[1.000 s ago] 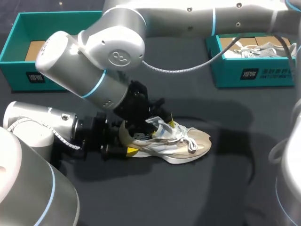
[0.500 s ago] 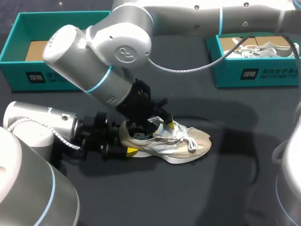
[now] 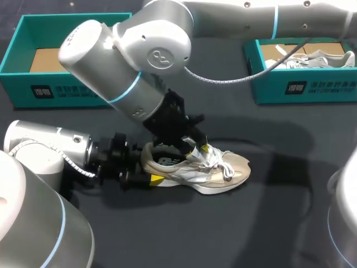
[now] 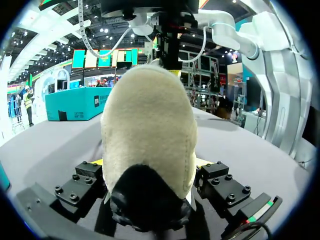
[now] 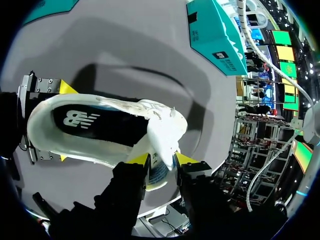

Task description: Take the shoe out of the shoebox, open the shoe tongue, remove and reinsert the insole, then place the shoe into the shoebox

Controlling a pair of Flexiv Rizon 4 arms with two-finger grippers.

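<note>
Shoe [image 3: 195,167] is out of the box, sole-down on the bench [image 3: 251,223], toe toward our right side, heel toward our left arm. Left gripper [image 4: 150,165] comes in low along the bench and is clamped on the heel, one finger on each side. Right arm reaches across from the right and comes down over the shoe opening. Right gripper [image 5: 162,161] is pinched on the tongue [image 5: 165,130], both yellow tips on it, tongue pulled up and forward off the opening. Opening is exposed in the right wrist view, with the dark insole [image 5: 100,122] lying flat inside. Laces are loose over the forefoot. Teal shoebox [image 3: 61,92] sits at far left, well apart from the shoe. Second teal box [image 3: 301,86] at far right holds another shoe [image 3: 312,58].
</note>
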